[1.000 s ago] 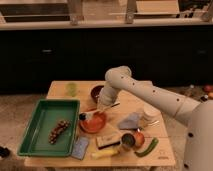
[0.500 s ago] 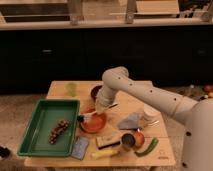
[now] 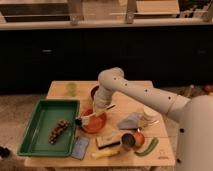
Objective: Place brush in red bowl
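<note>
The red bowl point(image 3: 93, 124) is a shallow orange-red dish on the wooden table, just right of the green tray. The brush point(image 3: 95, 115) lies slanted across it. Its small dark head point(image 3: 78, 120) pokes past the bowl's left rim and its cream handle rises to the upper right. My gripper point(image 3: 99, 107) hangs at the end of the white arm, right above the bowl's middle. It is shut on the brush's handle and holds it just over the bowl.
A green tray point(image 3: 35, 131) with a dark item stands at the left. A dark maroon bowl point(image 3: 93, 92) and a green cup point(image 3: 72, 88) are behind. A grey cloth point(image 3: 131, 121), white cup point(image 3: 149, 114), tan block point(image 3: 107, 142), yellow piece point(image 3: 104, 154), can point(image 3: 127, 140) and blue packet point(image 3: 80, 147) crowd the front.
The gripper with the brush has shifted only slightly over the red bowl. The other things on the table have not moved.
</note>
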### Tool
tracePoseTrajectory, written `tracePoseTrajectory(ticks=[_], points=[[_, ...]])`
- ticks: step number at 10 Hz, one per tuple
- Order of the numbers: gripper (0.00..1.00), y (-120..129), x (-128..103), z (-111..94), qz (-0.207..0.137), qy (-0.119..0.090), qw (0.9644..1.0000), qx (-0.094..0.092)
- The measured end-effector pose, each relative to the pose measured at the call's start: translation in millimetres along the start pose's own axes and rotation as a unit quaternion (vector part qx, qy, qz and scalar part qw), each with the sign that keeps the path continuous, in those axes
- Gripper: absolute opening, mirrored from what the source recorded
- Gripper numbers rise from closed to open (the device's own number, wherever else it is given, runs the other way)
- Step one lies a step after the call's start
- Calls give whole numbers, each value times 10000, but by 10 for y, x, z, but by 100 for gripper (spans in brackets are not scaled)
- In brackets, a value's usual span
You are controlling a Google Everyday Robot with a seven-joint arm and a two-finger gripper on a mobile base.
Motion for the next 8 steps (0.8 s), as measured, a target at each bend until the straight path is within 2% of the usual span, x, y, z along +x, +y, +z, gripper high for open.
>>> tracePoseTrajectory(ticks=[8], points=[[3,11,-172,151,-290,-16,9993,-236]])
